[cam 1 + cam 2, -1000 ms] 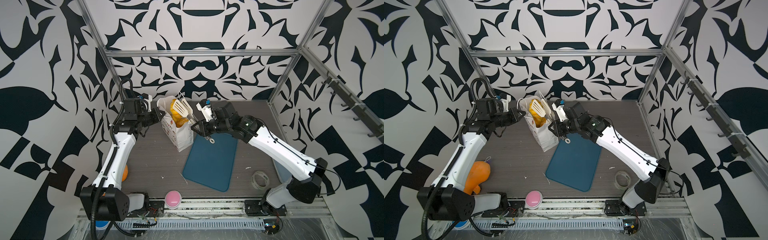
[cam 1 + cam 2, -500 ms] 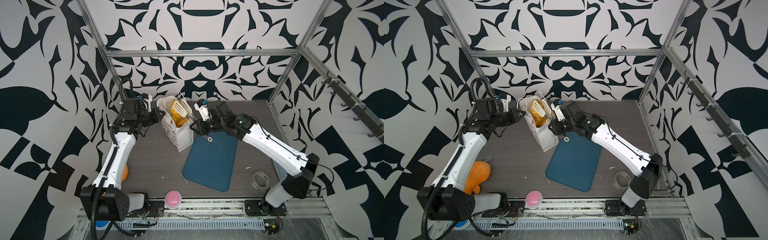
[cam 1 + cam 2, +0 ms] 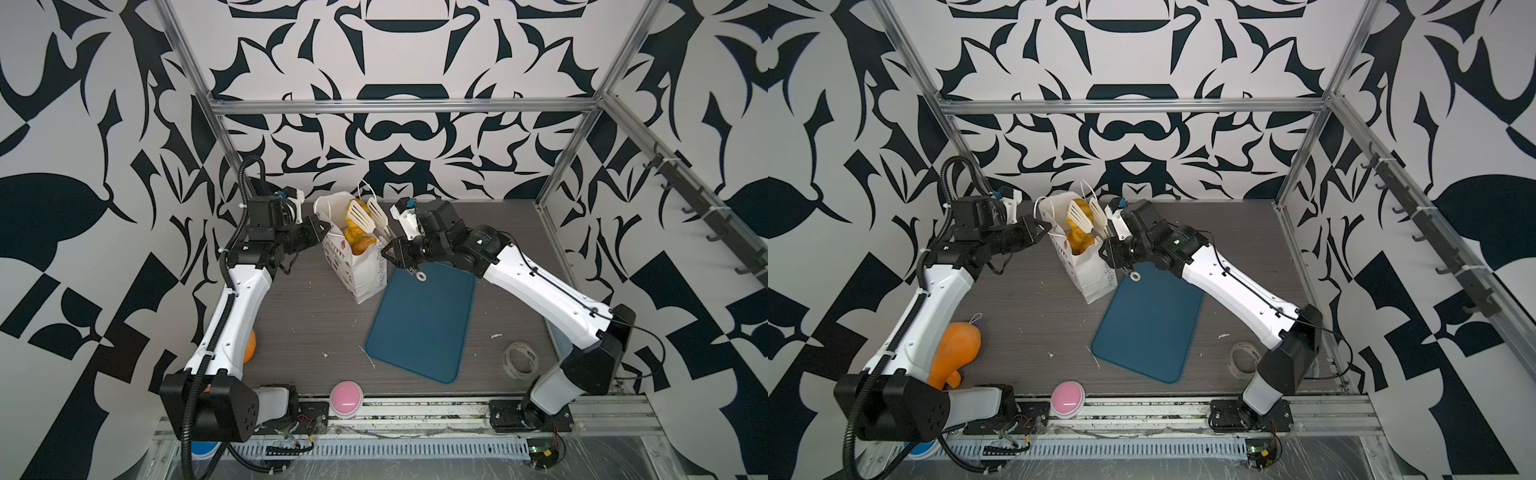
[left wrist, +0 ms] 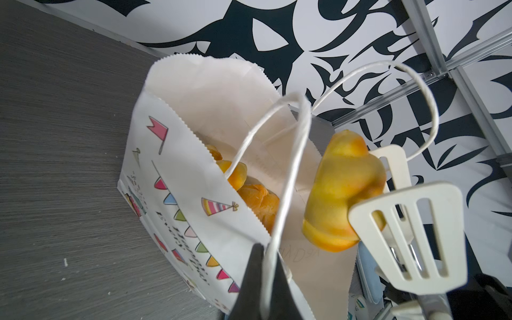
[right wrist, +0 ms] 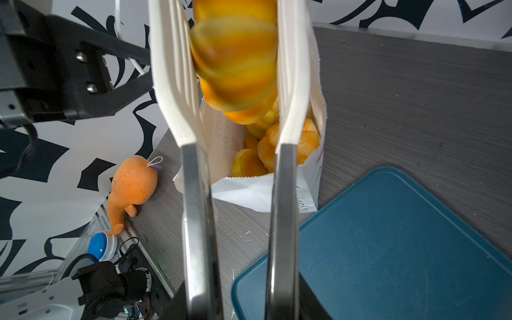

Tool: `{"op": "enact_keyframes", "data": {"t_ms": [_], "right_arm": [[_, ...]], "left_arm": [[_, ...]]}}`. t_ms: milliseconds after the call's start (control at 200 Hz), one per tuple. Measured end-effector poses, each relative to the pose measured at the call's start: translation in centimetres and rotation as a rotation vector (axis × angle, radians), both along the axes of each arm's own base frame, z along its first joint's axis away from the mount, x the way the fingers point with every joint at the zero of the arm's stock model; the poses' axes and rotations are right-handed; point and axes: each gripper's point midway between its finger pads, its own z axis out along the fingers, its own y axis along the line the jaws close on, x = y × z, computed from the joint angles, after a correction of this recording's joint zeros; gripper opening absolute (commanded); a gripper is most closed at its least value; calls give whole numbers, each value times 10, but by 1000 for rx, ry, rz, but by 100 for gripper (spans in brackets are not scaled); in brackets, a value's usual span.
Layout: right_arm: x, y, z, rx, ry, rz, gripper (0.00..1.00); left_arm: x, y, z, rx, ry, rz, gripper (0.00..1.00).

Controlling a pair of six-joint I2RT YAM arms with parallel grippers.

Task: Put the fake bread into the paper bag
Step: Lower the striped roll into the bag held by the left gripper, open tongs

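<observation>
Black-and-white swirly wallpaper (image 3: pixel 395 137) pretty much wraps the whole cell, with aluminium frame bars (image 3: pixel 399 107) in front of it. The floor is a grey wood-grain tabletop (image 3: pixel 307 316) speckled with white bits.

A tall white paper bag with party drawings (image 3: pixel 365 270) stands near the back, and a dark blue rounded mat (image 3: pixel 419 324) lies just beside its base.

The left gripper (image 3: pixel 321 227) is pinched shut on the bag's rim. The right gripper (image 3: pixel 397 255) clamps white slotted tongs (image 3: pixel 368 216) over the bag's mouth, with one glossy golden fake bread (image 4: pixel 343 199) between the blades. Other pastries (image 5: pixel 277 149) sit inside the bag.
</observation>
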Motion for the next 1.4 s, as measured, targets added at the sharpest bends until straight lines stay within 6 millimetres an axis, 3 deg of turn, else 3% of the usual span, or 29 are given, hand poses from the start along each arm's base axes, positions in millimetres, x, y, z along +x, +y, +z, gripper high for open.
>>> {"op": "enact_keyframes", "data": {"t_ms": [415,870,1045,1240,1400], "right_arm": [[0,1,4,8,-4,7,50],[-5,2,13,29,-8,26,44],[-14,-4,34,66,-38,40,44],[-27,-19,68,118,-106,45,44],[-36,-36,81,127,-155,33,44]], "left_arm": [[0,0,0,0,-1,0,0],[0,-2,3,-7,-10,-12,3],[0,-4,6,-5,-30,-32,29],[-5,-6,15,-16,-56,-42,49],[-8,-8,20,-20,-68,-50,66]]}}
